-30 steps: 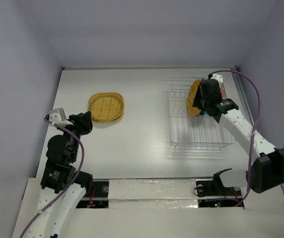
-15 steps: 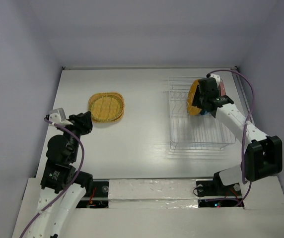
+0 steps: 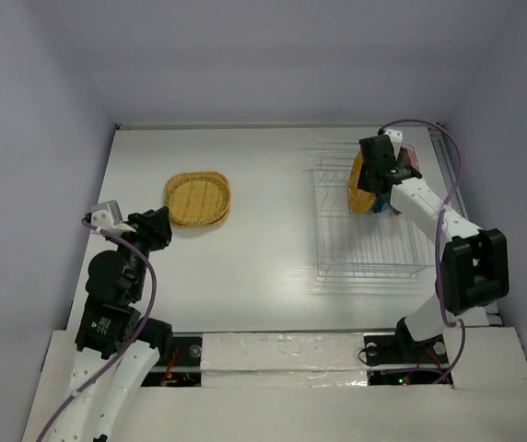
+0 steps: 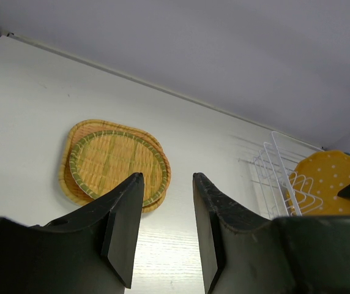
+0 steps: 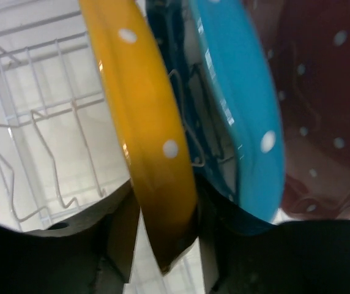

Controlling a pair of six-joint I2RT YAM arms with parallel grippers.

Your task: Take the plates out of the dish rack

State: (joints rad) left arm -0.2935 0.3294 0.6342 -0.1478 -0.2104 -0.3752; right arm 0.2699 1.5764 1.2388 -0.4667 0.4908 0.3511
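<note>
The right gripper (image 5: 164,240) pinches the rim of the orange plate (image 5: 145,122), which stands upright in the dish rack (image 3: 365,260) at far right, beside the blue plate (image 5: 243,110) and the red plate (image 5: 317,92). The left gripper (image 4: 166,228) hangs spread and empty at near left, with two tan plates (image 4: 115,160) stacked on the table beyond it.

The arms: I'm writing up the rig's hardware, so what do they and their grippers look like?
Both the left arm and right arm have white links joined by black cylindrical joints. A purple cable loops along each. The left gripper and right gripper have flat, matte black fingers.
</note>
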